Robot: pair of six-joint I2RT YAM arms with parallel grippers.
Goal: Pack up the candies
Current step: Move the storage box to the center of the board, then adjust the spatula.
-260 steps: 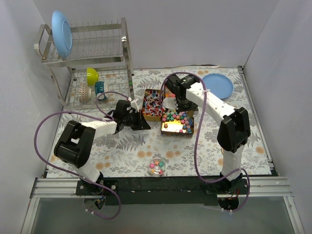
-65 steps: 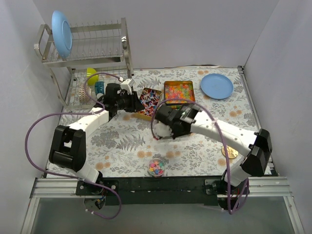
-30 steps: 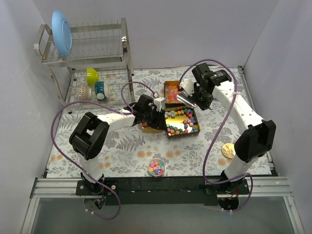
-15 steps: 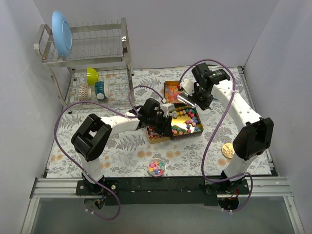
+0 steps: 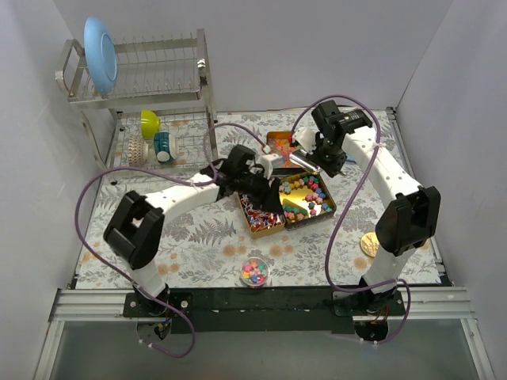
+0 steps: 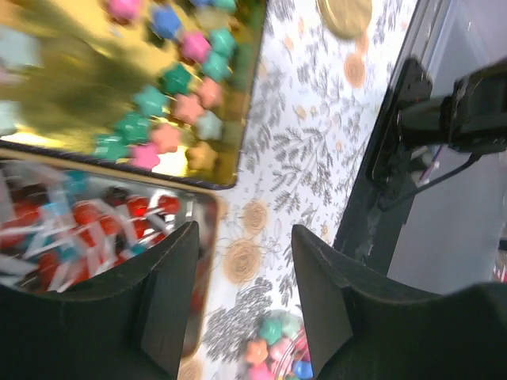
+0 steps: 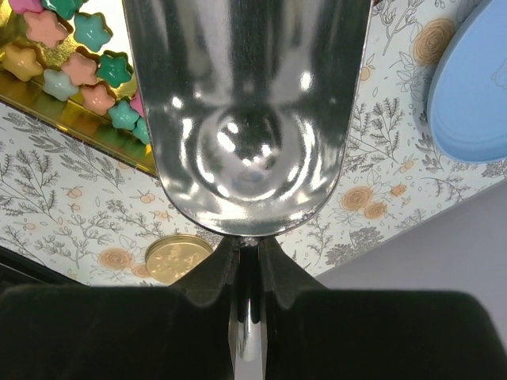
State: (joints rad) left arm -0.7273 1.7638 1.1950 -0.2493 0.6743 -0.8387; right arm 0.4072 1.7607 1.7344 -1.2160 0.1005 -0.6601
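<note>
Star-shaped candies (image 5: 310,192) fill one gold tin (image 5: 330,210), also seen in the left wrist view (image 6: 170,99). Red-blue wrapped candies (image 5: 260,214) lie in the tin beside it (image 6: 210,207). Orange gummies (image 5: 279,143) fill a third tin further back. More star candies sit in a small glass jar (image 5: 254,271) near the front. My left gripper (image 5: 265,199) hangs open over the wrapped-candy tin's near corner, nothing between its fingers (image 6: 170,293). My right gripper (image 7: 248,255) is shut on the handle of a shiny metal scoop (image 7: 245,111), held above the star-candy tin (image 7: 87,103); the scoop looks empty.
A round gold lid (image 5: 370,243) lies on the floral table at the right. A blue plate (image 7: 475,87) is at the back right. A metal dish rack (image 5: 142,87) with a blue plate (image 5: 101,54) and a yellow-green bowl (image 5: 150,121) stands at the back left.
My left gripper pulled the wrapped-candy tin toward the front, next to the star-candy tin, then opened and let it go. The right arm with the scoop has barely moved.
</note>
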